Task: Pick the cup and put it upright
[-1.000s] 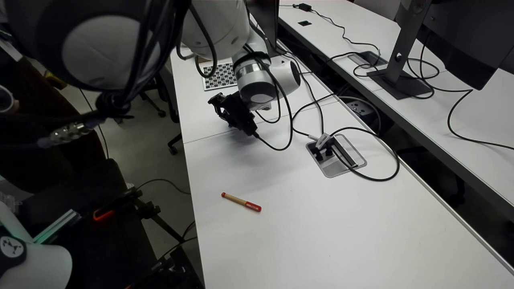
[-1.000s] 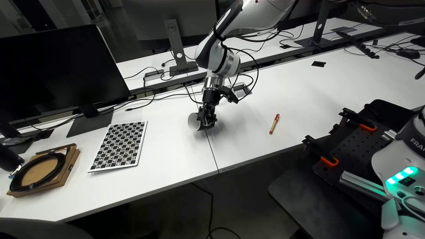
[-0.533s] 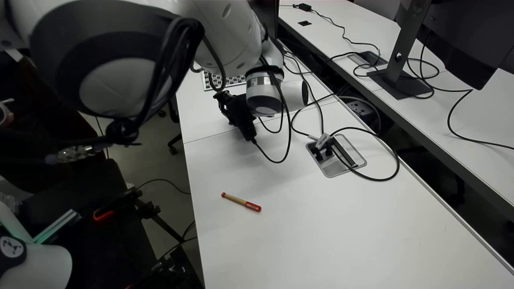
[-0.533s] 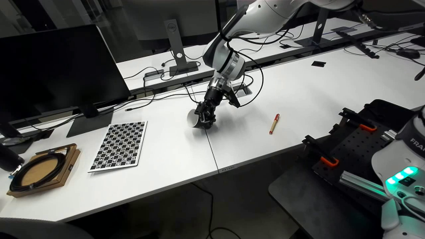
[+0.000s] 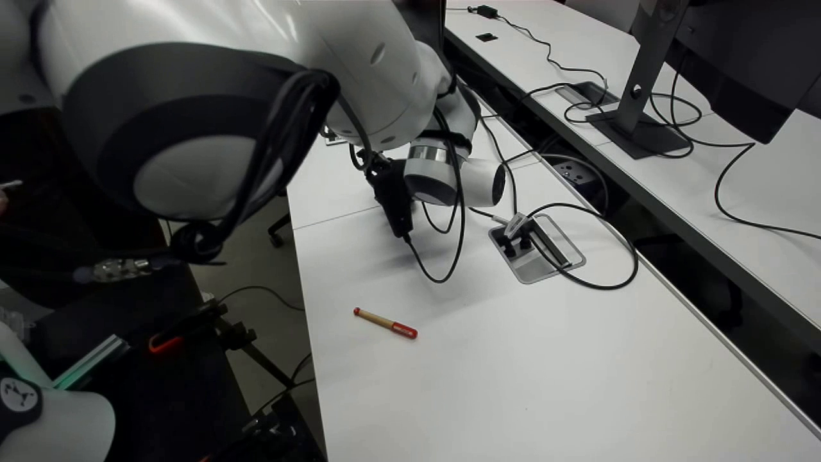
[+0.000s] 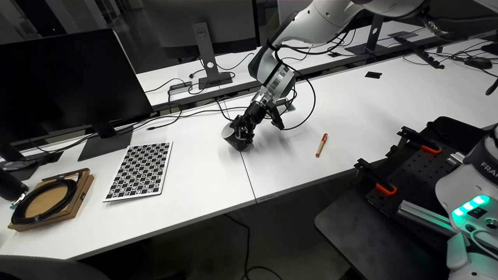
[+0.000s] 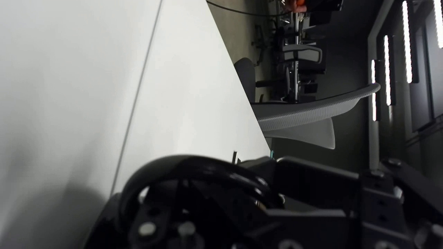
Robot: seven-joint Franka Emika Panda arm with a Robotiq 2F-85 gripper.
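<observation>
Cup [image 6: 233, 140] looks pinched in the jaws, well inside the edges of the surface [image 6: 202, 171], but only tilted partway up, so straightening and releasing's left.

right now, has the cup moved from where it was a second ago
Yes. In an exterior view, the cup has tipped, its opening swinging upward, toward upright but still slanted, while its lower end stays by the desk seam.
</observation>
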